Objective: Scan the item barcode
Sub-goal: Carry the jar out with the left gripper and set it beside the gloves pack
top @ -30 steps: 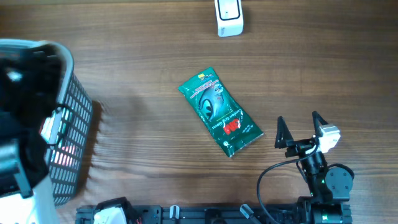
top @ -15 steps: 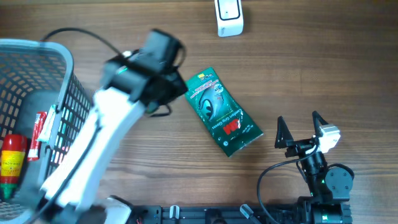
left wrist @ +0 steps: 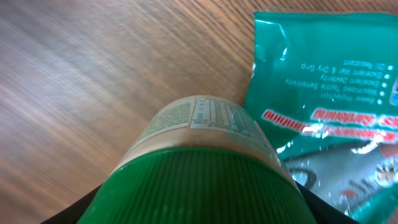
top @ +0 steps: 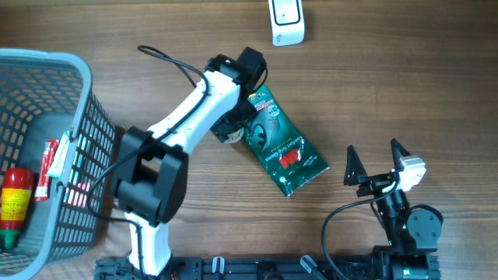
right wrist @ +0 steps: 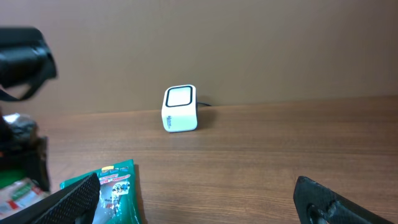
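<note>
Two grippers: one left gripper (top: 232, 128) and one right gripper (top: 375, 153). One green-lidded jar (left wrist: 199, 155) sits between the left gripper's fingers. One green pouch (top: 282, 146) lies just beside that gripper, towards the right gripper. One white scanner (top: 286, 22) stands well ahead of the right gripper. One basket (top: 97, 148), well off to the left gripper's left, holds one red bottle (top: 15, 198) and one red-and-white packet (top: 56, 159).

Left arm (top: 191, 109) of white tubular links and black joint housings, thin black cable (top: 165, 57) arching at its end farthest from the base rail (top: 233, 271), right arm (top: 406, 224) black, just above the rail, white wrist block (top: 412, 171), two pointed black fingers (top: 354, 167), looped black lead (top: 333, 222).
</note>
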{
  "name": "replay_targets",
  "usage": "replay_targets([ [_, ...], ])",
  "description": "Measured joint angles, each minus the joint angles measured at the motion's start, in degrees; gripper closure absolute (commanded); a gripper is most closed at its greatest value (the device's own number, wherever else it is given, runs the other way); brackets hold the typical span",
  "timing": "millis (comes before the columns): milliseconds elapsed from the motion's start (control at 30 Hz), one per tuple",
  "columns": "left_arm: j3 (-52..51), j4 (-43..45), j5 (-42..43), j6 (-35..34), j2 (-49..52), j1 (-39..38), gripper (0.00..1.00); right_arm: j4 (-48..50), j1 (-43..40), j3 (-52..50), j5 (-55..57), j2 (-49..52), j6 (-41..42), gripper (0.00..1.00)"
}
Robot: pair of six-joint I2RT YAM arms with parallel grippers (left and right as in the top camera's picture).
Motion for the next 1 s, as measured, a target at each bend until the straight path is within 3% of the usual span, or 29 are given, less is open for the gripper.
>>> replay_targets([
  [333, 0.04, 9.75, -0.11, -0.44, 5.03, -2.32, 0.37, -0.02, 0.0, 0.0, 0.0, 0.0, 0.0, 0.0],
  [567, 0.48, 18.88, 0.2, 6.43, 5.79, -6.82, 0.37, -0.02, 0.0, 0.0, 0.0, 0.0, 0.0, 0.0],
  [767, 1.16, 11.65, 0.2, 10.69, 5.92, -8.24, 0.4, -0.02, -0.02, 0.0, 0.0, 0.0, 0.0, 0.0],
  [933, 1.14, 7.54, -1.92, 11.41, 5.92, -6.43, 0.27, -0.02, 0.0, 0.0, 0.0, 0.0, 0.0, 0.01],
  [1000, 1.16, 7.58, -2.34, 11.72, 5.92, -5.66, 0.18, -0.02, 0.0, 0.0, 0.0, 0.0, 0.0, 0.01],
])
